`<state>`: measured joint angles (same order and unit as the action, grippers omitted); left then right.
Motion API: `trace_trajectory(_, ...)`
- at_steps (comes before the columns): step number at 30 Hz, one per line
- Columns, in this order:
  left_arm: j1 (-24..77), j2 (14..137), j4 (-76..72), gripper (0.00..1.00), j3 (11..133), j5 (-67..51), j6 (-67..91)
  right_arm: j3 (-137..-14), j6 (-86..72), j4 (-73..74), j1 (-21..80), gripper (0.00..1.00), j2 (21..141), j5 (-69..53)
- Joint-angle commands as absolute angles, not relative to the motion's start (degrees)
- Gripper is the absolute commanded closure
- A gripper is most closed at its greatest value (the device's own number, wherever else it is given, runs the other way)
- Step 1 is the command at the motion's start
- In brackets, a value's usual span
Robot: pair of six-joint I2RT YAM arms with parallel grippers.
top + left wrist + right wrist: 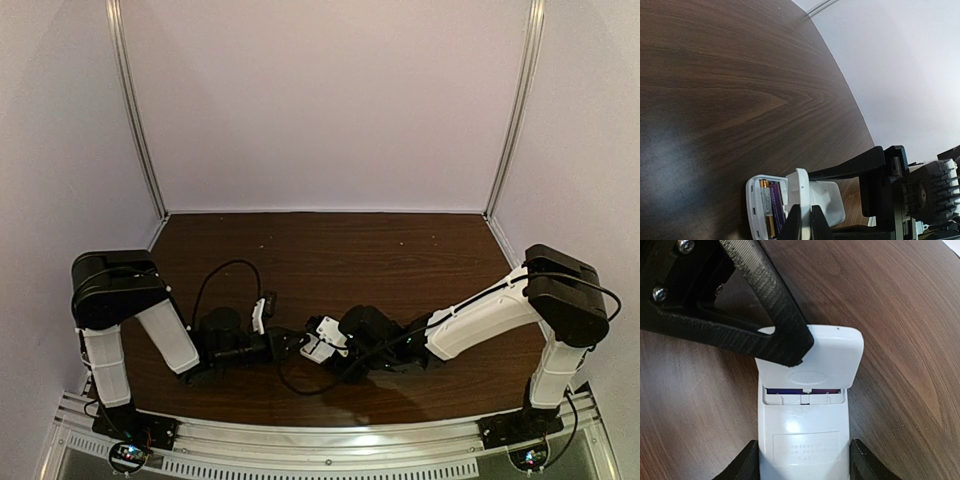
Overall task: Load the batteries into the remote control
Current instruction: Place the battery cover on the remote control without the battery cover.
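White remote control (802, 440), back cover (832, 352) ajar over gold, purple batteries (771, 210)

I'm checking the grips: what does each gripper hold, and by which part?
The right gripper clamps the remote control by its two long sides. The left gripper pinches the battery cover by its edge.

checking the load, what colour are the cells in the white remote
The small cylindrical batteries: gold-brown and purple; left wrist view.
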<state>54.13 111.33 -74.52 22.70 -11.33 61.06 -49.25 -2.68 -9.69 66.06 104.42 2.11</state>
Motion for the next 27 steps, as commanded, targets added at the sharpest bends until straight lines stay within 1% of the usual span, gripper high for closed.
trace_trajectory(1,54.4,112.3,-75.4,1.00,22.6,-10.6,60.9,-48.9,-1.9,-8.5,65.8,0.69,105.1,0.6)
trace_trajectory(27,54.6,113.6,-71.2,1.00,23.9,-11.7,61.6,-48.9,-1.4,-8.7,65.8,0.67,104.7,0.4)
